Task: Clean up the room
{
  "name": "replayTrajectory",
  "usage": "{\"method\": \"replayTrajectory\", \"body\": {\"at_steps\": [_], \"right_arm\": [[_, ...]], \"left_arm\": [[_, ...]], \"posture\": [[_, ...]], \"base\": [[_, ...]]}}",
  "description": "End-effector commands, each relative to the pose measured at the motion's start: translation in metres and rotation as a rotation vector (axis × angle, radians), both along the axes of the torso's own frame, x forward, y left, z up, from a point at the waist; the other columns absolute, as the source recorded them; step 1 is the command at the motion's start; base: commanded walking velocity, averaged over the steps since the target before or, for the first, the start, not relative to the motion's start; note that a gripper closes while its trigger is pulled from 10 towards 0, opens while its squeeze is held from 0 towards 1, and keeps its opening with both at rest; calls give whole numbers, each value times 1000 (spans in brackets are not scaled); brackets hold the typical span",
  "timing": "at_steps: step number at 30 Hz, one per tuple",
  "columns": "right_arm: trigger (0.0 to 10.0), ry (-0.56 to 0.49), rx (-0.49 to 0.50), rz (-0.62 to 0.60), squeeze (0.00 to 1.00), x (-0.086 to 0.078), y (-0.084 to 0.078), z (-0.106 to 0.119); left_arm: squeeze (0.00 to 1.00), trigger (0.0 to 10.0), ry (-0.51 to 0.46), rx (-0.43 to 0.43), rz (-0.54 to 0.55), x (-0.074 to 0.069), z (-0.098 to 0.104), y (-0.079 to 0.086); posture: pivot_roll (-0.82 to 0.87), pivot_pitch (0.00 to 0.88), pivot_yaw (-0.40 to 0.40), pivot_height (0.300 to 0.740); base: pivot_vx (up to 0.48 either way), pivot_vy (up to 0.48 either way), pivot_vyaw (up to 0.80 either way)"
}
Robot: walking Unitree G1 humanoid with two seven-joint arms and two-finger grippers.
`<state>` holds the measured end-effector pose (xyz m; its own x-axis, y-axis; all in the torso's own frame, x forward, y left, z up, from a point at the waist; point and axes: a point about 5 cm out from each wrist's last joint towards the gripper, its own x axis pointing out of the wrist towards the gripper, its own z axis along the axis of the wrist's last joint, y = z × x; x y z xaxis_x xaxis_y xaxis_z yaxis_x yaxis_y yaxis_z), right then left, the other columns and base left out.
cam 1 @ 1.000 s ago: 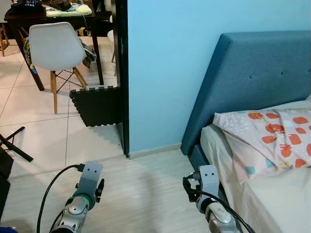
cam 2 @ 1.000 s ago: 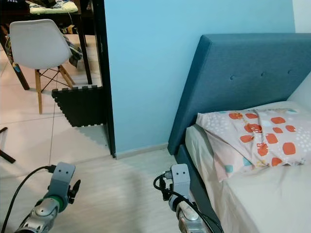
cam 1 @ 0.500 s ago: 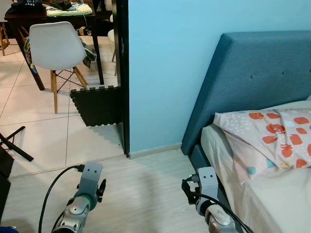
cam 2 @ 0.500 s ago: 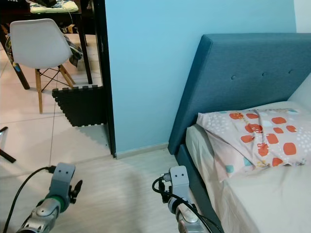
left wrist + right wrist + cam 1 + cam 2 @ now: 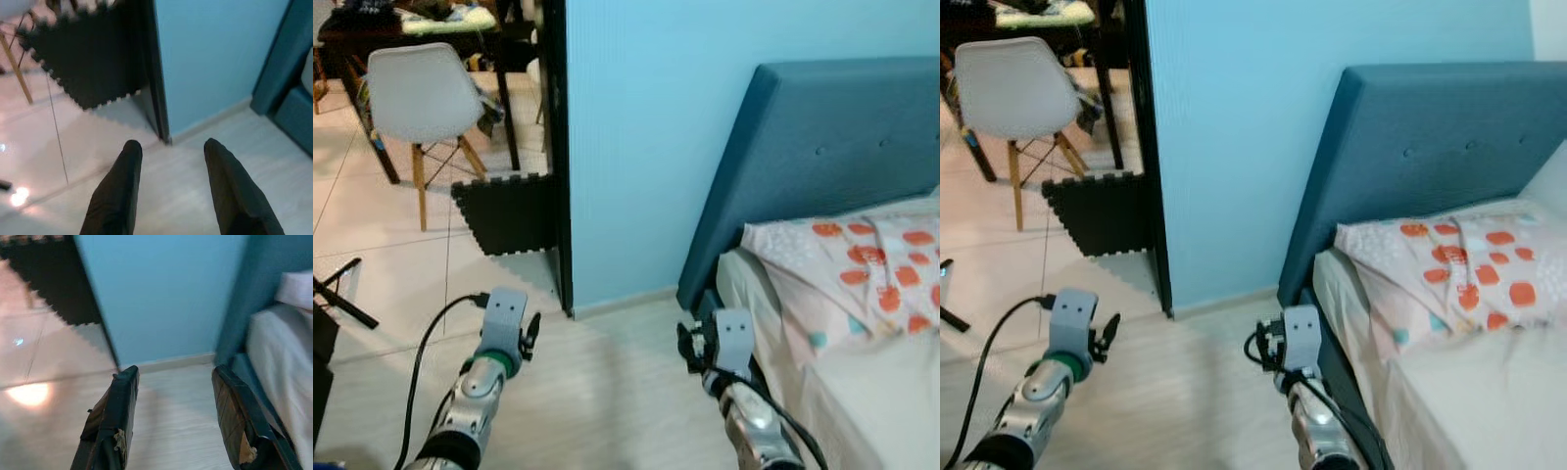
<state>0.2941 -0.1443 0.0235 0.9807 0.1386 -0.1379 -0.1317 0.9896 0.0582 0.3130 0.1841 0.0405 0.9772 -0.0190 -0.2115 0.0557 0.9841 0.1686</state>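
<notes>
Both end effectors hang low over the pale wood-look floor, each with its two black fingers spread apart and nothing between them. Left end effector sits at about 7 o'clock in the head views, its silver arm trailing a black cable; through its wrist camera the fingers frame the dark door edge and the foot of the light blue wall. Right end effector sits at about 5 o'clock, just beside the bed, its fingertips flanking the skirting and the base of the teal upholstered headboard.

On the bed's white sheet, at 3 o'clock, lies a white pillow with orange and teal spots, resting against the headboard. Through the doorway at 10 to 11 o'clock stand a white moulded chair with wooden legs, a dark wooden surface behind it (cluttered, details blurred), and a black interlocking foam mat leaning upright against the doorframe.
</notes>
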Motion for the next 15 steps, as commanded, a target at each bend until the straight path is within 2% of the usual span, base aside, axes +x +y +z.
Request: {"method": "replayTrajectory", "body": {"at_steps": [1,3,9,15], "right_arm": [[10000,14,11,-37,0,-4,-8,-4],[10000,8,10,-42,0,-3,-10,-3],[10000,-7,15,-40,0,-1,-9,1],[10000,-17,24,-32,0,0,-6,3]], "left_arm": [[0,10000,-10,-18,-22,1,2,-8],[0,10000,-36,-34,-34,6,9,-13],[0,10000,-28,-66,-92,8,12,-21],[0,10000,-55,-71,-105,8,16,-23]], "posture": [[-20,2,6,740],[-21,4,7,740],[-21,7,9,740],[-19,6,8,740]], "base": [[0,0,-800],[0,0,-800],[0,0,-800],[0,0,-800]]}}
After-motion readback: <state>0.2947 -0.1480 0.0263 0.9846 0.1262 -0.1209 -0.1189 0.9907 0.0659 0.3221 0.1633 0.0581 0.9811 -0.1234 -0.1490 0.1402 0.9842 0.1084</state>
